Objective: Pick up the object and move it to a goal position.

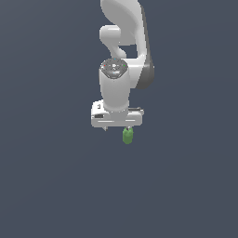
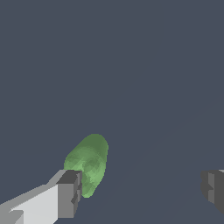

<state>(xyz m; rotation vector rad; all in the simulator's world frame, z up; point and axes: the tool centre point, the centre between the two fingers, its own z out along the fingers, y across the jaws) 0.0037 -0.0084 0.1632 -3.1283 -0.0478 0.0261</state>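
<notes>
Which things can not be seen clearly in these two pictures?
- Exterior view: only the very top of the green object is hidden behind the white pincer; the fingers cannot be made out.
- Wrist view: both fingers are cut off by the picture's edge.
- Whether the near finger touches the object cannot be told.
- No goal marker shows.

Simulated scene, not a real room: flat, uniform slate-grey backdrop fills both views, no walls, furniture or floor edges visible. White Panda arm (image 1: 122, 60) rendered with smooth, untextured shading. Only coloured item is the green object (image 1: 128, 135), just below the arm's white hand in the exterior view; wrist view shows faceted, low-poly shading on it. Blocky grey finger pads (image 2: 69, 194) also look computer-rendered.
</notes>
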